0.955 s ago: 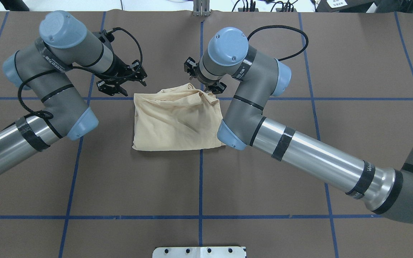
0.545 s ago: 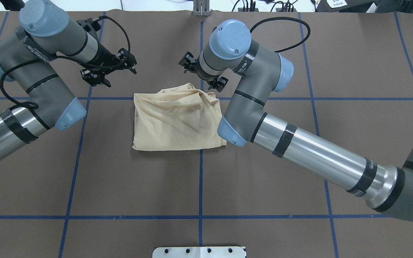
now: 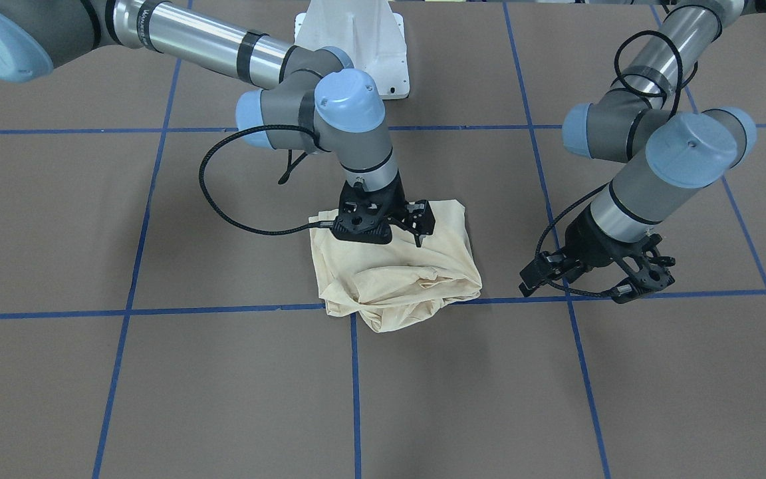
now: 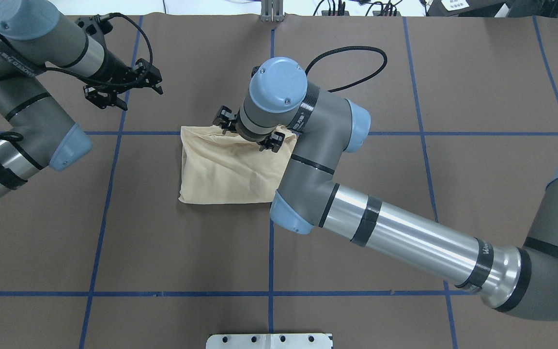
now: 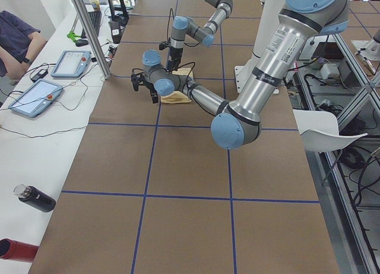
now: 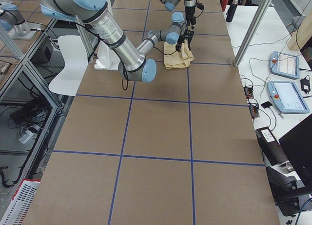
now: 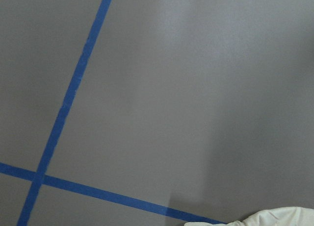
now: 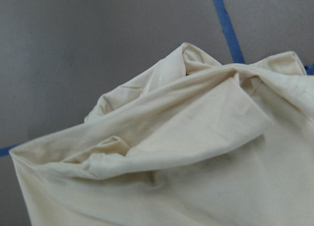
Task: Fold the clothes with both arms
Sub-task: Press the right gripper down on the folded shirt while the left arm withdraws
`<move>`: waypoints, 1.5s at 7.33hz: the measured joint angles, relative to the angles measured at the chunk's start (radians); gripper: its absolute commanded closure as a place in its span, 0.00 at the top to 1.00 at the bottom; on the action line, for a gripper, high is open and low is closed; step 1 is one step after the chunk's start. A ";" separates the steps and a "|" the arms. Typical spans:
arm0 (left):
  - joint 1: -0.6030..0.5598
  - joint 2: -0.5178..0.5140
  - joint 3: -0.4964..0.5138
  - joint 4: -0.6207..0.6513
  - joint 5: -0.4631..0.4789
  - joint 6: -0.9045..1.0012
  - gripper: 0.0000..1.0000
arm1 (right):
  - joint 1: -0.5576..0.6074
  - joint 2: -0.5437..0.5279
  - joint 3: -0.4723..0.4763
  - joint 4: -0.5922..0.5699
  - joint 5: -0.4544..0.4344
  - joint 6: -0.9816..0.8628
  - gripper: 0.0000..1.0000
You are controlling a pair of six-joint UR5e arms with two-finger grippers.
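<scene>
The clothes are one cream-yellow shirt (image 4: 221,169) lying folded in a rough square near the table's middle, its far edge bunched into ridges (image 3: 409,283). My right gripper (image 4: 249,130) hangs straight down over that far edge, its jaws apart and holding nothing (image 3: 389,229). The right wrist view is filled with the rumpled shirt (image 8: 196,152). My left gripper (image 4: 129,93) is open and empty above bare table, left of and beyond the shirt (image 3: 579,283). Only a corner of the shirt (image 7: 274,217) shows in the left wrist view.
Brown table cover (image 4: 405,72) marked with blue tape lines (image 4: 270,242). The white pedestal base (image 3: 356,40) stands on the robot's side. Beside the table are tablets (image 5: 35,98), a metal post (image 5: 89,33), a dark bottle (image 5: 35,198) and a seated person (image 5: 18,36).
The right gripper has swung from beyond the shirt to directly over its far edge. The left arm has drawn back further left and away from the shirt.
</scene>
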 measured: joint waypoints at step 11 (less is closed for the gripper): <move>-0.025 0.039 -0.003 -0.008 -0.004 0.010 1.00 | 0.054 0.188 -0.382 0.150 -0.232 -0.345 0.99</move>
